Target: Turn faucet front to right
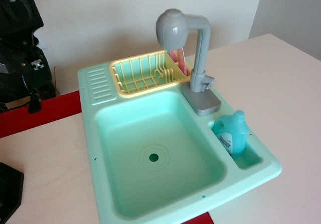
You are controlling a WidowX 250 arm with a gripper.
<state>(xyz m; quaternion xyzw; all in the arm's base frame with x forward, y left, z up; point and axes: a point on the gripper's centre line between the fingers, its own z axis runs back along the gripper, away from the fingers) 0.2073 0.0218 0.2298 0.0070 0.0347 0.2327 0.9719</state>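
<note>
Open room lies over the sink basin (150, 134); the faucet (193, 53), yellow dish rack (143, 73) and soap bottle (231, 134) crowd its far and right sides.

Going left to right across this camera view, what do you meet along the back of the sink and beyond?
Black robot arm at the left edge → ribbed drain panel → yellow dish rack → grey faucet → teal soap bottle, nearer the camera → bare table.
</note>
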